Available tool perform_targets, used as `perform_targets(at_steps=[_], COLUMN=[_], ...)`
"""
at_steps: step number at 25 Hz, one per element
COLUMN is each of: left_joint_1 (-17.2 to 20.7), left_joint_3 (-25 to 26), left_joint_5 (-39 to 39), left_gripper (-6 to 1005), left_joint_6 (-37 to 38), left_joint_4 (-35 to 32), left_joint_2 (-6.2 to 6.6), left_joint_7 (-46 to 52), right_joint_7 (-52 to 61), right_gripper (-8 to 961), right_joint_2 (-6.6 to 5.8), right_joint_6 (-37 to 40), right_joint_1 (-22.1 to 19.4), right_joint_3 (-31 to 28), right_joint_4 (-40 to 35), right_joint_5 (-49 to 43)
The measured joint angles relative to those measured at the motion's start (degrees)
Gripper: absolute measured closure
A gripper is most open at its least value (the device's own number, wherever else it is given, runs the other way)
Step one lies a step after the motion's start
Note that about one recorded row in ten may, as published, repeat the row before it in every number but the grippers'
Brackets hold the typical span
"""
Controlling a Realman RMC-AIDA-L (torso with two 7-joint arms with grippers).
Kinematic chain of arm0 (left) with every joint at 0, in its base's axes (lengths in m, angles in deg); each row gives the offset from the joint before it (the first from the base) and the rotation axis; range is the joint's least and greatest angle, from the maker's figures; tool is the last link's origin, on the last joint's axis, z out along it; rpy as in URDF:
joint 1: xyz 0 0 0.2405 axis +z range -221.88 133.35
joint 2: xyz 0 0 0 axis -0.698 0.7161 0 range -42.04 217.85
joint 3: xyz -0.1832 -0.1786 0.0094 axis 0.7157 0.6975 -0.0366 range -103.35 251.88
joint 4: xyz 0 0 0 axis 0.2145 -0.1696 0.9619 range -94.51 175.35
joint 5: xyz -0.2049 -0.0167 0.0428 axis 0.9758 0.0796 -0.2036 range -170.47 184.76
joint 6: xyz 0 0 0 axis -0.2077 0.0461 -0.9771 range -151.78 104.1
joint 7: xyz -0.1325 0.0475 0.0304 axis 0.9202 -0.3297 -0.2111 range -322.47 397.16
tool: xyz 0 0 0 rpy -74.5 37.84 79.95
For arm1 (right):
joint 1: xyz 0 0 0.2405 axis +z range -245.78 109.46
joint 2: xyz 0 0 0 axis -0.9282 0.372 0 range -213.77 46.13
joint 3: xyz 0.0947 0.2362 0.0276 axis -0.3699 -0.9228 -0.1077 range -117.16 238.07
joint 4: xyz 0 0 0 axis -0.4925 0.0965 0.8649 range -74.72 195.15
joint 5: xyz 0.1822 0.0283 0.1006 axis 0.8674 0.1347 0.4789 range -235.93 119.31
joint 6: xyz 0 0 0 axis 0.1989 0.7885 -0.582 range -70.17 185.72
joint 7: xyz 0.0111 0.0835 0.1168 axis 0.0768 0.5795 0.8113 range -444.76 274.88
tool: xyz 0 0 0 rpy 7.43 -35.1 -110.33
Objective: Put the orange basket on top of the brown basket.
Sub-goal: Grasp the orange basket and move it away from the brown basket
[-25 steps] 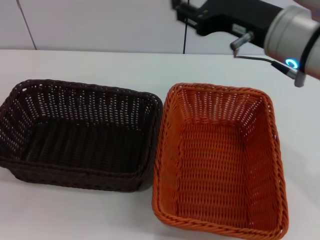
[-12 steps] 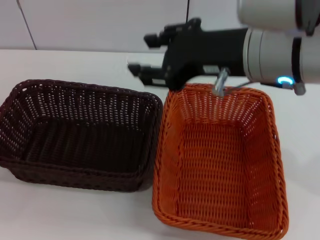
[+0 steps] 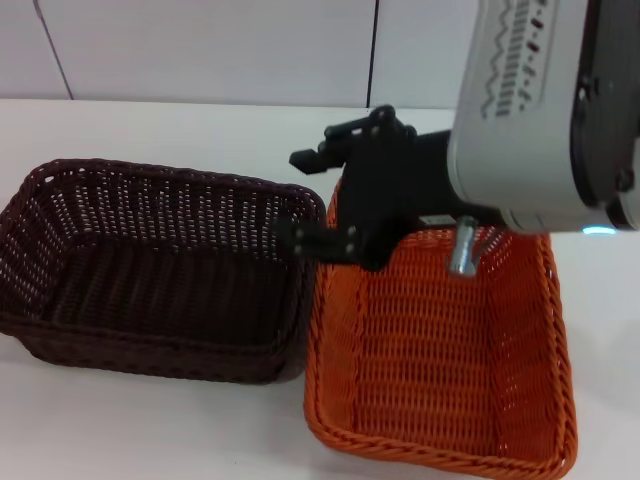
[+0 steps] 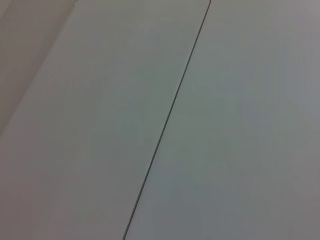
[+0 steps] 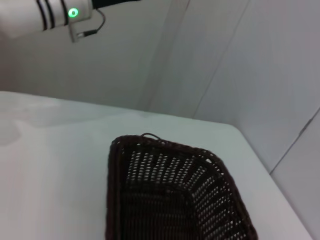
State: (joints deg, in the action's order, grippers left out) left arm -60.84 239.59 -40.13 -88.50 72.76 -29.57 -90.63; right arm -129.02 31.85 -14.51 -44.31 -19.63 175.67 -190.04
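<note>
- Two woven baskets sit side by side on the white tabletop (image 3: 200, 130), their rims almost touching along the middle.
- Brown basket (image 3: 150, 265): dark open-weave body with a braided rim, upright, toward the table's left edge as the robot faces it. The right wrist view also shows it (image 5: 170, 195), standing close to one edge of the table, with the white wall behind.
- Orange basket (image 3: 440, 350): bright braided rim and sloping sides, upright, toward the right edge and reaching close to the near edge. It rests on the table, not on the brown basket.
- Right gripper (image 3: 315, 200): black, at the end of a large pale arm that enters from the upper right. It hangs above the far left corner of the orange basket, over the gap between the two rims. Its two fingers are spread wide apart and hold nothing.
- Left arm: a pale segment with a green light (image 5: 50, 15) appears far off in the right wrist view; its gripper is not seen.
</note>
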Motion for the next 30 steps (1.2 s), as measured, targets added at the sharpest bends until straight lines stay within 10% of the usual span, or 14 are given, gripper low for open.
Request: perform_targets(at_steps=[30], left_joint_1=[0.2], left_joint_3=[0.0], left_joint_5=[-0.5], left_gripper=[348], left_joint_6=[1.8], left_joint_4=[-0.2], left_joint_2=[-0.16], left_joint_7=[0.0], right_joint_7=[14.7], right_gripper=[402], right_joint_2=[3.15], right_joint_6=[-18.7], right_joint_1=[0.6], right_joint_3=[-0.4], right_joint_4=[-3.4], right_joint_5=[0.8])
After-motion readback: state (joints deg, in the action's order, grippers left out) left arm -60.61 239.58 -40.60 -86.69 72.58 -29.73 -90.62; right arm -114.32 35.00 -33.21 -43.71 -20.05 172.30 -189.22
